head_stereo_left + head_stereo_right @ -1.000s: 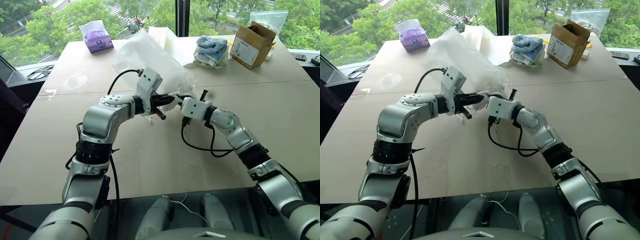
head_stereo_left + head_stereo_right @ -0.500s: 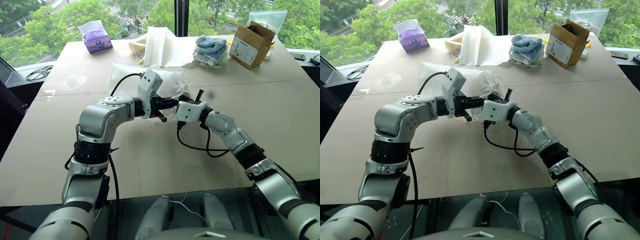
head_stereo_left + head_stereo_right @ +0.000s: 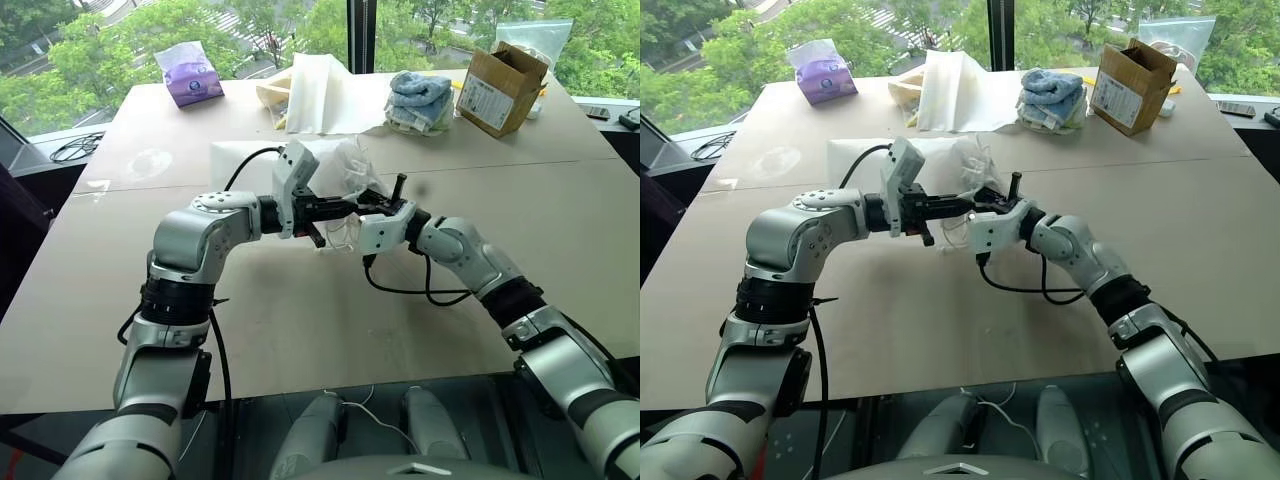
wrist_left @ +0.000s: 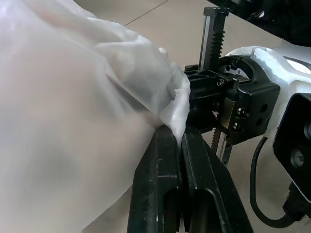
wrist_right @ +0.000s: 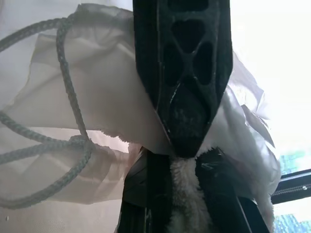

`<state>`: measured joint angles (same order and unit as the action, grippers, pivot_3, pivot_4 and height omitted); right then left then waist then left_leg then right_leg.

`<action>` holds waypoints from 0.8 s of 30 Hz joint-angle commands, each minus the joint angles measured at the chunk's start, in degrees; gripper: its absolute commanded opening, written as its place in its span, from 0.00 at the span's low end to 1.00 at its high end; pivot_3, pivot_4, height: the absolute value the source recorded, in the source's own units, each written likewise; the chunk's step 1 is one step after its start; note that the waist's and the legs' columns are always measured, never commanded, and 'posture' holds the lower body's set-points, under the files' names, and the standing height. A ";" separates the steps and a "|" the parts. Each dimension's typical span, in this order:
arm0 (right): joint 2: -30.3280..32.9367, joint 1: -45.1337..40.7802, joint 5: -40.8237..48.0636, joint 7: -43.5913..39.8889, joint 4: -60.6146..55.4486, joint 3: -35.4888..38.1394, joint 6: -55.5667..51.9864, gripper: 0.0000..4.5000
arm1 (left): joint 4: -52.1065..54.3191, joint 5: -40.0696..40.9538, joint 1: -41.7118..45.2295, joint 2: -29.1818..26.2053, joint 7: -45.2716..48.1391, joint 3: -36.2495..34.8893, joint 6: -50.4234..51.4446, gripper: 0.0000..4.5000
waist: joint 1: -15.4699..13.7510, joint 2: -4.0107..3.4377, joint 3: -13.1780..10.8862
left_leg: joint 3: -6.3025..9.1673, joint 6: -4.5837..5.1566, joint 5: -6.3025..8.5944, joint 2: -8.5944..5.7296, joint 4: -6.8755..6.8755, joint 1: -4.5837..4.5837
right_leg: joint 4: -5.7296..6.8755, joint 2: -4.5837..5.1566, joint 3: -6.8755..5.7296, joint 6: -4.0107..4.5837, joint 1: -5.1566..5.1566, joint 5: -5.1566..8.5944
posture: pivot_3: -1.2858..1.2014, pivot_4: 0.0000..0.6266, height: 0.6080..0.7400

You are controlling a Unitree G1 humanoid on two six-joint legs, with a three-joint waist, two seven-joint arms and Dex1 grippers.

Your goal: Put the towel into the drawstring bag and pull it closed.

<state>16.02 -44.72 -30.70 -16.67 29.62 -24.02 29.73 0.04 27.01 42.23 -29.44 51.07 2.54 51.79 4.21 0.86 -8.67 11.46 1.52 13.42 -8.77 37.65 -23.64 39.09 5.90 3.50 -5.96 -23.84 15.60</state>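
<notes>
Bunching up over the middle of the tabletop, the drawstring bag (image 3: 335, 175) hangs between the two arms, its flat tail trailing back toward the far left. The left gripper (image 4: 181, 141) has its black fingers pressed together on a fold of the bag's rim, which I take to be a way of holding the mouth steady. The right gripper (image 3: 372, 205) meets it head-on, nearly closed on the towel (image 5: 187, 204); the right wrist view shows cream fluff pinched between its fingers with thin white fabric draped around them, so the towel looks to be going in through the mouth, though how deep I cannot tell. The cord (image 5: 68, 107) loops loose beside that opening, not yet drawn. That slack makes sense: pulling it now would close the bag on the gripper.

Farther back, near the far edge, lie a cream sheet of fabric (image 3: 320, 92), a stack of light blue towels (image 3: 420, 95), a cardboard box (image 3: 503, 85) toward the far right corner and a purple tissue pack (image 3: 192, 78) toward the far left.
</notes>
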 commanded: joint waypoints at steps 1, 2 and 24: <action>-3.04 0.27 4.37 -2.64 -1.52 0.32 -1.33 0.01 | 2.98 1.77 2.42 0.20 0.90 -2.01 -3.38 0.00 | -0.01 0.00 0.00 | 0.00 0.00 0.00 0.00 0.00 0.00 | -0.01 0.00 0.00 0.00 0.00 0.00 | 0.52 0.24 1.00; -4.13 0.68 7.14 -3.44 -2.06 1.70 -2.83 0.01 | 3.20 1.58 2.10 0.12 0.92 -1.79 -3.60 0.00 | -0.03 0.00 0.00 | 0.00 0.00 0.00 0.00 0.00 0.00 | -0.01 0.00 0.00 0.00 0.00 0.00 | 0.52 0.24 1.00; -2.31 1.95 -0.34 -3.67 -9.54 -3.27 1.99 0.01 | 0.02 -6.28 0.79 -1.86 2.91 2.63 -18.26 0.00 | -0.08 -0.01 0.00 | -0.02 -0.01 -0.01 0.00 0.03 0.02 | 0.10 -0.02 0.00 0.01 -0.04 -0.01 | 0.52 0.24 1.00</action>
<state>14.21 -41.04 -28.99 -22.75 23.08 -26.54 28.70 -0.84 21.12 42.26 -30.89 53.13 5.23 35.83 4.13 0.86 -8.67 11.43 1.50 13.41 -8.78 37.67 -23.62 39.21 5.87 3.51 -5.95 -23.95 15.60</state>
